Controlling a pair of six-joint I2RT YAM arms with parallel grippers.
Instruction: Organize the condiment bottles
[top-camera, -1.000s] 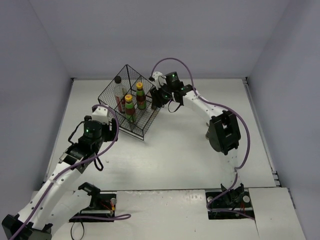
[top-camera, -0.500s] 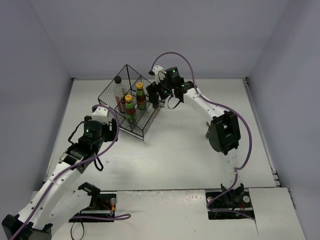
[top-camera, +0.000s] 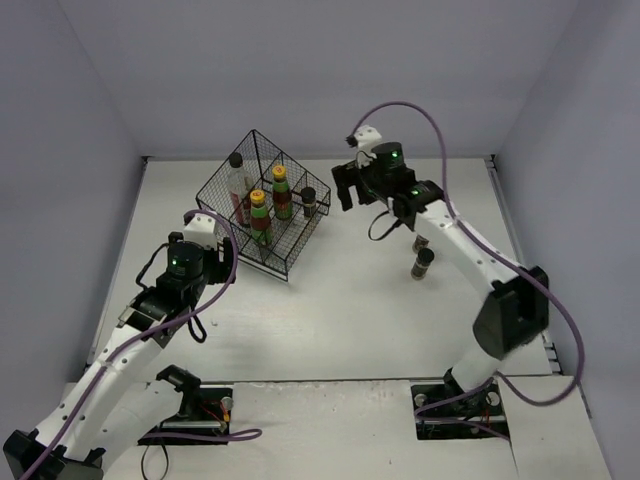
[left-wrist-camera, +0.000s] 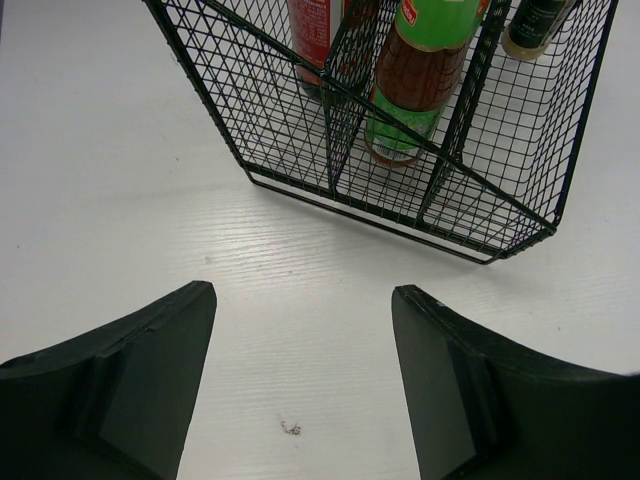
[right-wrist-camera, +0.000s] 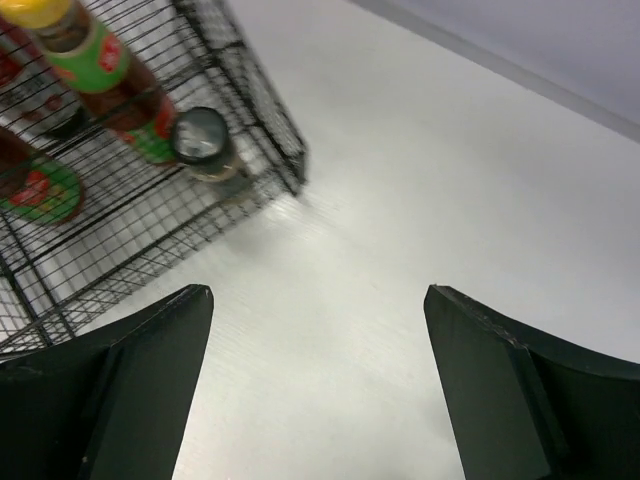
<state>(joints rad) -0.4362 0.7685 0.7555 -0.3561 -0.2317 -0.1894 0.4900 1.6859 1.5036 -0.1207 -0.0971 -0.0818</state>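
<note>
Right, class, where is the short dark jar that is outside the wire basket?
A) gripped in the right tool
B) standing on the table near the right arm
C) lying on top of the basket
B: the short dark jar stands on the table, apart from the wire basket; the right tool is open and empty.

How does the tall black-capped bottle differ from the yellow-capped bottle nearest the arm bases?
The tall black-capped bottle stands higher than the yellow-capped bottle. Its label is red; the yellow-capped bottle's is green and red. Caps: black on the tall bottle, yellow on the other. Both stand upright in the wire basket, in separate compartments.
</note>
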